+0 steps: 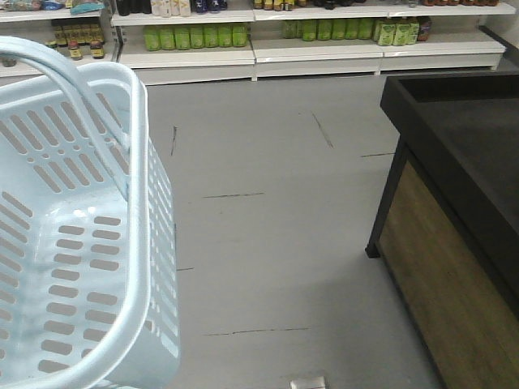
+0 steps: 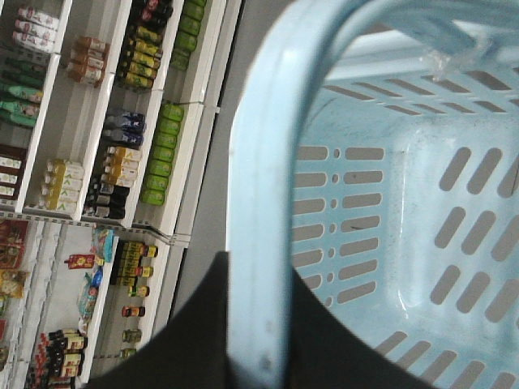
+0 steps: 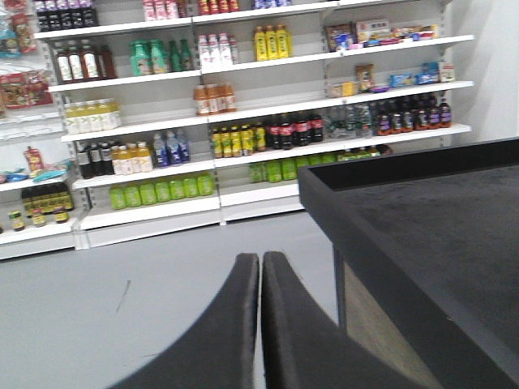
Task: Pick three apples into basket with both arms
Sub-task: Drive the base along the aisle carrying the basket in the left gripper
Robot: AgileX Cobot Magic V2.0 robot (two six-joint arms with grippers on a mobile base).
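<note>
The pale blue basket (image 1: 97, 243) fills the left of the front view, hanging above the grey floor with its loop handle (image 1: 73, 77) raised. In the left wrist view my left gripper (image 2: 259, 267) is shut on that handle (image 2: 259, 186), one black finger on each side of the bar, and the basket's slotted inside (image 2: 405, 211) holds nothing. My right gripper (image 3: 260, 258) is shut with nothing between its fingers, held above the floor left of a black table. No apples are in view.
A black-topped display table (image 1: 462, 138) with a wooden side stands at the right; its near corner (image 3: 324, 182) is close to my right gripper. Store shelves (image 1: 243, 40) of bottles line the back wall. A small white object (image 1: 308, 382) lies at the bottom edge.
</note>
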